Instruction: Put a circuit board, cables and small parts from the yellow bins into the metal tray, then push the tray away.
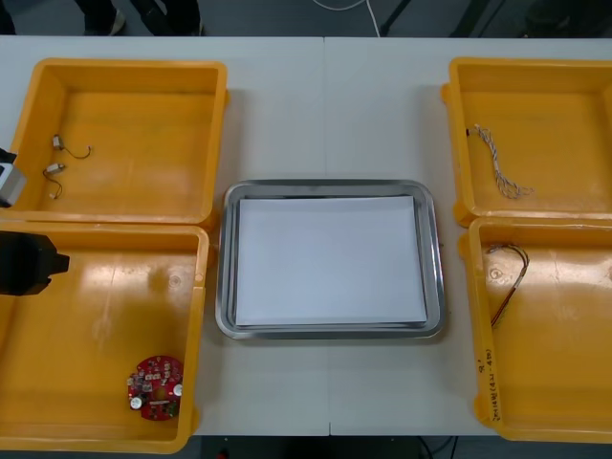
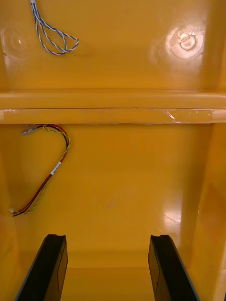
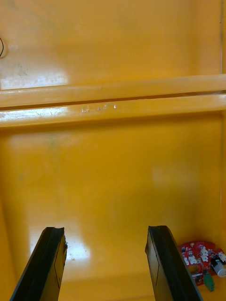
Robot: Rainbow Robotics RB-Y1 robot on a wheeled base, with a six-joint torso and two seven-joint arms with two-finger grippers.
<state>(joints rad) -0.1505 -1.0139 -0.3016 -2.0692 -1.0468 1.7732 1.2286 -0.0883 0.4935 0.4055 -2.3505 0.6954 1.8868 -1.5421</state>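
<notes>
Red and round, the circuit board lies flat on the floor of the near left yellow bin, close to its near, tray-side corner. I judge it light and stiff, with raised components that should not be squeezed, so I would take it by the bare rim, edge to edge. On the glossy plastic it may skate, and the walls nearby leave little room on that side. My left gripper hangs over this bin, spread wide and holding nothing, with the board just outside one of its fingers. My right gripper is likewise wide and empty over the near right yellow bin. There the red and yellow cable curves along the floor, ahead of one finger and to its outer side. It looks limp and light, and is best pinched mid-loop, where it will sag evenly. A blue and white cable rests in the far right yellow bin, and small metal parts, tiny and likely slippery, in the far left yellow bin. Between the bins the metal tray, white inside, stands empty. Every carry must rise over a bin wall and the tray's low rim, and bare table beyond the tray gives room for the push.
</notes>
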